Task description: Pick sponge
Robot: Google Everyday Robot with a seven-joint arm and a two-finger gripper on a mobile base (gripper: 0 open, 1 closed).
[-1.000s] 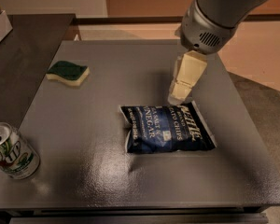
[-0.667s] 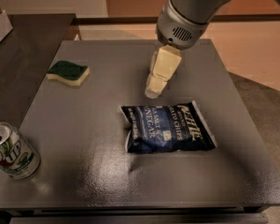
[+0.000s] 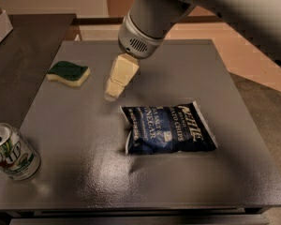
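The sponge [image 3: 69,73], dark green on top over pale yellow foam, lies flat on the grey table [image 3: 84,172] at the far left. My gripper [image 3: 114,91], with pale beige blocky fingers, hangs from the grey arm above the table's middle, to the right of the sponge and apart from it. It holds nothing.
A dark blue chip bag [image 3: 167,128] lies flat right of centre, just below and right of the gripper. A green and white soda can [image 3: 10,151] stands at the front left corner. A darker counter [image 3: 23,41] adjoins the table's left side.
The arm and gripper have moved left across the table, from above the chip bag's far edge toward the sponge. The sponge, bag and can have not moved.
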